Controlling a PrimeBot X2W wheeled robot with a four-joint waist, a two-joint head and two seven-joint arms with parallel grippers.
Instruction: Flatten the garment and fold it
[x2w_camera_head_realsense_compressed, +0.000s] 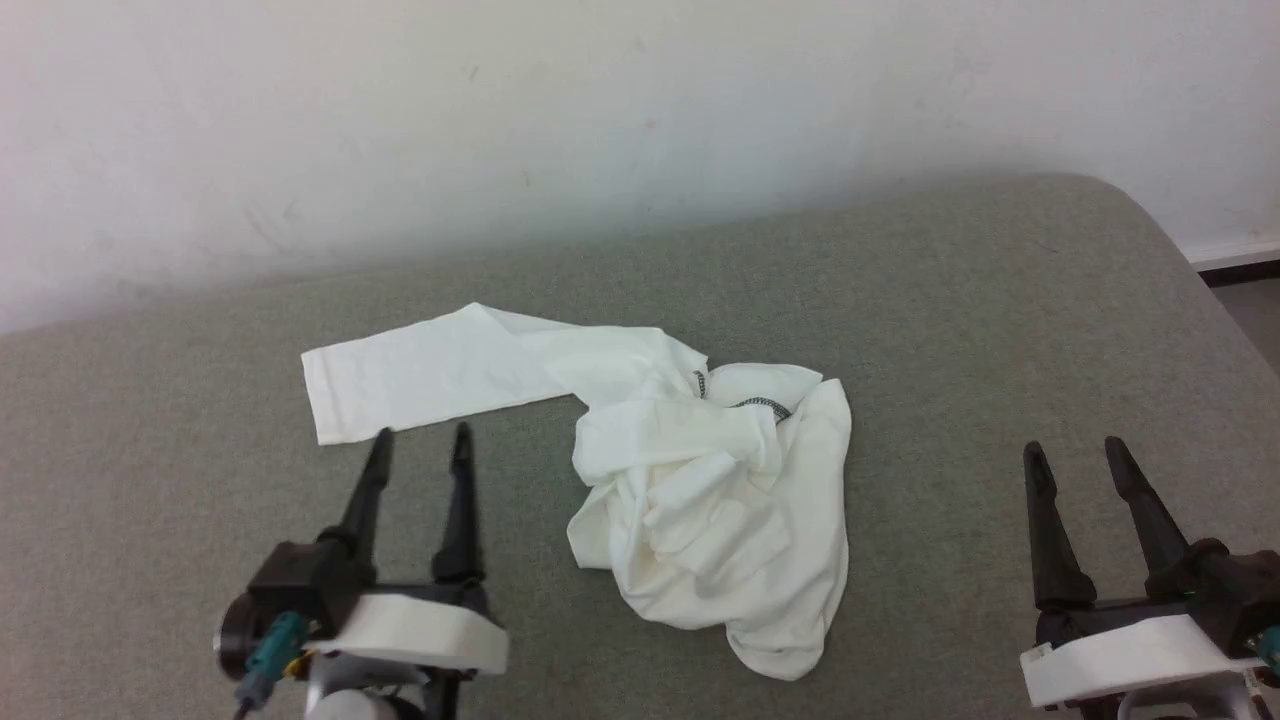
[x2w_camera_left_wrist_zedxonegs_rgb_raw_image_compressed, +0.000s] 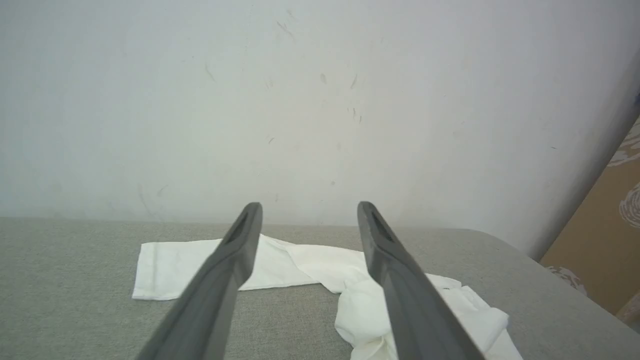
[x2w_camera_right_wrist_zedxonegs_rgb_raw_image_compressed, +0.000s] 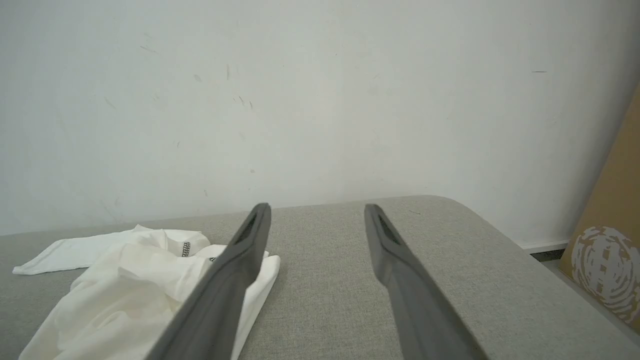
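Item 1. Shirt (x2w_camera_head_realsense_compressed: 700, 480): white, thin, lying crumpled in a heap on the grey tabletop (x2w_camera_head_realsense_compressed: 950, 330). It sits between the two claws, just ahead and to the right of the left claw (x2w_camera_head_realsense_compressed: 422, 433) and well to the left of the right claw (x2w_camera_head_realsense_compressed: 1073, 448). One sleeve (x2w_camera_head_realsense_compressed: 420, 370) lies flat and stretched out, its cuff end just beyond the left claw's fingertips, not touching them. Dark zigzag stitching (x2w_camera_head_realsense_compressed: 765, 405) shows at a seam near the heap's far side.

Item 2. Left claw: fingers spread wide, holding nothing, above the tabletop.

Item 3. Right claw: fingers spread wide, holding nothing, over bare tabletop, apart from the shirt.

Item 4. Wall (x2w_camera_head_realsense_compressed: 600, 120): white, scuffed, beyond both claws, behind the tabletop's far edge.

Item 5. Cardboard (x2w_camera_right_wrist_zedxonegs_rgb_raw_image_compressed: 605, 260): brown, with a pale print, off to the right of the right claw, past the tabletop's rounded corner.
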